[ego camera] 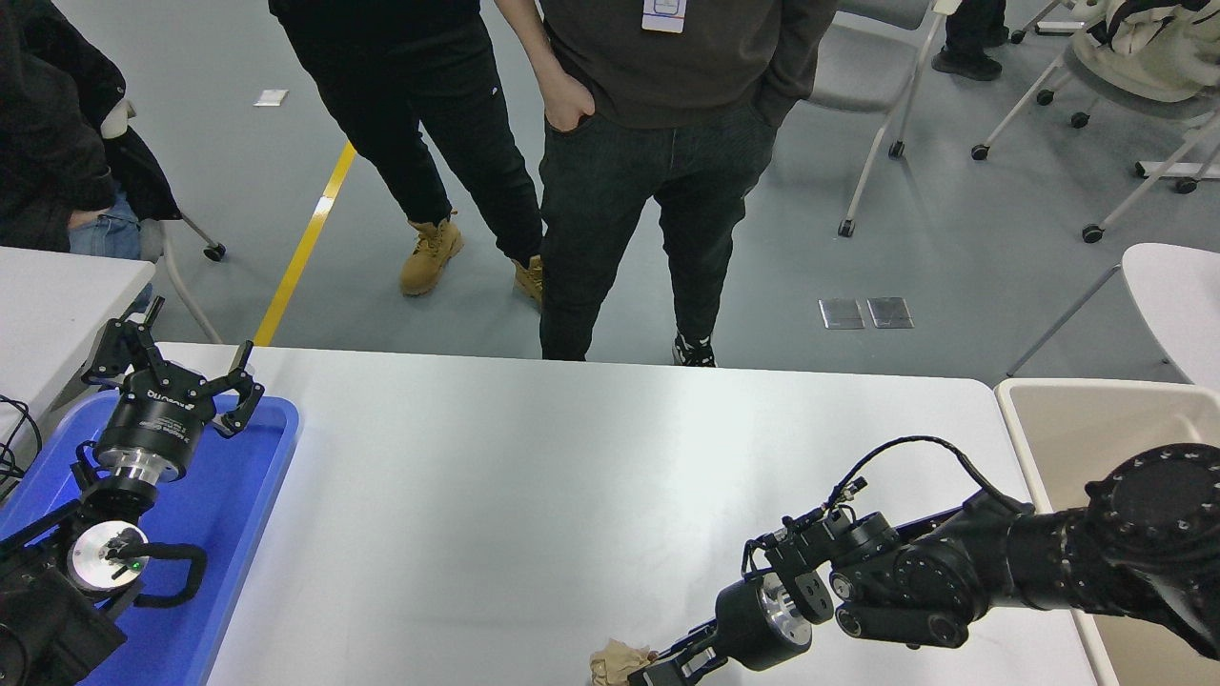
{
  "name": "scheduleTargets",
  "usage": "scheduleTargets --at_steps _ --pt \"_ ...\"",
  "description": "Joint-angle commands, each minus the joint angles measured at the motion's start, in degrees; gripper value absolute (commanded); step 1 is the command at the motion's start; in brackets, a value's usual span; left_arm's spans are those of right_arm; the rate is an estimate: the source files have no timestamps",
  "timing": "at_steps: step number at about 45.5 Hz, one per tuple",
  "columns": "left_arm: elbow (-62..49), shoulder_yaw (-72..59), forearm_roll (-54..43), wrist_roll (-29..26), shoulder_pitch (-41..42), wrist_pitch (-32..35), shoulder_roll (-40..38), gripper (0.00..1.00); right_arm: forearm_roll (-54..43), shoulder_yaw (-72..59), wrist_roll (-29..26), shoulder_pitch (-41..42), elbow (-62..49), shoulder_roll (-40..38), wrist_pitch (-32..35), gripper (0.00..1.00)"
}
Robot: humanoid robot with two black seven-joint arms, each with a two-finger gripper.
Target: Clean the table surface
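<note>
The table surface (591, 476) spans the middle of the view, bare but for a crumpled brown paper wad (615, 660) at its near edge. Right gripper (658, 670) low beside the wad, touching it; fingers cut off by the frame, closure impossible to tell. Pickup step, I judge: next a firm pinch, then lift; left gripper (172, 367) parked spread over the blue tray (257, 476).

No legible text; white lettering on the left claw (174, 370) body too small.
</note>
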Motion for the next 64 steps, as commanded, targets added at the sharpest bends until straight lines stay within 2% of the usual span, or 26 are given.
scheduleTargets --at_steps 1,15,30,46,57,64 --pt "0.00 0.00 0.00 0.00 0.00 0.00 0.00 1.00 -0.26 -1.64 2.85 0.07 -2.39 0.01 -1.65 0.00" --pt "0.00 0.00 0.00 0.00 0.00 0.00 0.00 1.00 -2.10 -2.00 5.05 0.86 -2.31 -0.43 -1.91 0.00" --pt "0.00 0.00 0.00 0.00 0.00 0.00 0.00 1.00 -1.49 1.69 9.71 7.27 -1.08 -5.87 -1.30 0.00" --pt "0.00 0.00 0.00 0.00 0.00 0.00 0.00 1.00 -1.22 3.98 10.59 11.58 7.53 -12.99 -1.04 0.00" --pt "0.00 0.00 0.00 0.00 0.00 0.00 0.00 1.00 -1.40 8.55 10.59 13.25 11.31 -18.27 3.97 0.00" --pt "0.00 0.00 0.00 0.00 0.00 0.00 0.00 1.00 -1.49 11.54 10.59 14.92 14.65 -21.96 10.47 0.00"
